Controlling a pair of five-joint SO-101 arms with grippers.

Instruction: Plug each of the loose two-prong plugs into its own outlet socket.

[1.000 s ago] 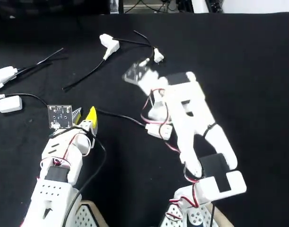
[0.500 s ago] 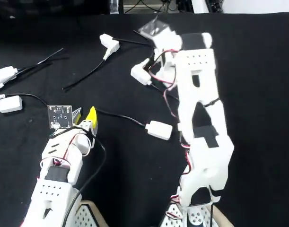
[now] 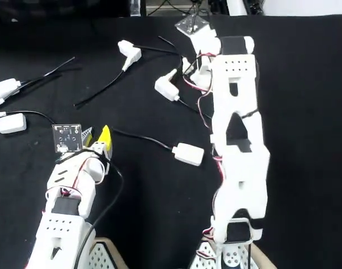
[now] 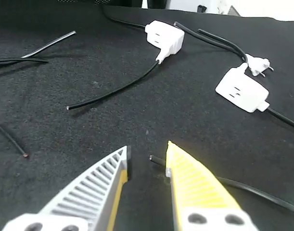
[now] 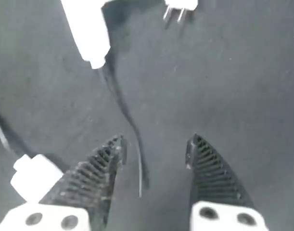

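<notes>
Three white outlet sockets lie on the black table: one far back (image 3: 129,50), one in the middle (image 3: 166,88), one nearer (image 3: 188,153) on a black cord. A small two-prong plug (image 4: 257,62) lies beside the middle socket (image 4: 242,90). My left gripper (image 3: 97,132) is open at the near left, with its yellow and grey fingers either side of a loose black cord end (image 4: 151,158). My right arm (image 3: 233,112) stretches far across the table. Its gripper (image 5: 155,144) is open well above the cloth over a black cord (image 5: 122,106), short of a socket (image 5: 86,29) and the plug's prongs (image 5: 180,7).
More white plug pieces (image 3: 4,88) and another (image 3: 9,123) lie with thin black cords at the table's left edge. A loose black wire (image 3: 101,89) runs from the far socket. Bare black cloth spreads to the right of my right arm.
My right arm has swung from the table's middle out to the far side, near the plug and middle socket. My left arm has shifted slightly left.
</notes>
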